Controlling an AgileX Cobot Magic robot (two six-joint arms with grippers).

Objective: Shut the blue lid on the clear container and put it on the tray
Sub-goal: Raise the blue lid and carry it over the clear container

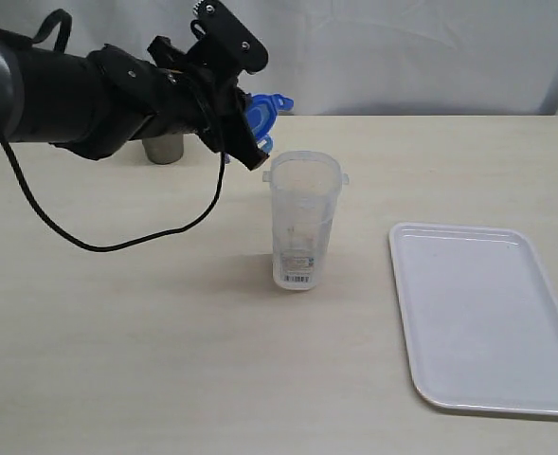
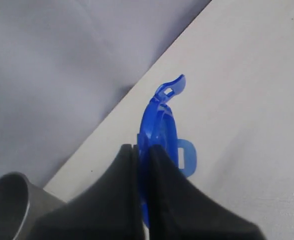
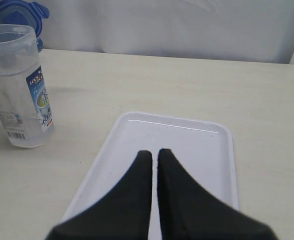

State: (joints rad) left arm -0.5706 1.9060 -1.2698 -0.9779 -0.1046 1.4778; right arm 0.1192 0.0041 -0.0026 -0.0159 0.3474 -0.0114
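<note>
White plastic fills the counter's near right corner: the tray lies flat there, its long side running along the right edge, with nothing on it. The right wrist view shows the right hand over that tray, its 2 black fingers clenched almost together and holding nothing; the hand does not show in the exterior view.

Farther in, about the middle of the counter and well apart from the tray, the clear container stands upright with its mouth uncovered. A barcode label sits near its base, and a blue-and-white label runs up 1 side.

Just behind and above the container's rim, on its left, the left hand is clamped on the blue lid. It grips the lid edge-on in the air, with 2 snap flaps sticking out past the fingers. The lid is off the container, and whether it touches the rim cannot be told. A black cable hangs in a loop from the left arm to its hand.

Near the far edge, partly hidden behind the left arm, stands a steel cup. A white cloth backdrop rises behind the counter.
</note>
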